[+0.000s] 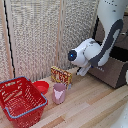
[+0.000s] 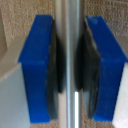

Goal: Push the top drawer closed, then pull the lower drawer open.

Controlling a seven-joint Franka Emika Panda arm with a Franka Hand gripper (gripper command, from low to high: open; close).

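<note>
In the wrist view a thin silver bar handle [image 2: 69,65] runs between my two blue fingers [image 2: 36,70], whose dark pads press on it from both sides. My gripper [image 1: 82,70] is shut on that handle. In the exterior view the gripper sits at the front of a dark brown drawer [image 1: 112,72] that stands pulled out at the exterior view's right, its dark inside [image 1: 120,52] showing. This drawer reaches down near the wooden floor, so it looks like the lower drawer. Above it, a dark brown front [image 1: 101,31], seemingly the top drawer, shows behind the arm and looks flush.
A red mesh basket [image 1: 20,100] stands at the exterior view's left, with a red bowl [image 1: 41,86] beside it. A pink cup [image 1: 59,93] and a yellow-red box [image 1: 61,76] stand close to the gripper. A beige slatted screen [image 1: 40,35] lines the back.
</note>
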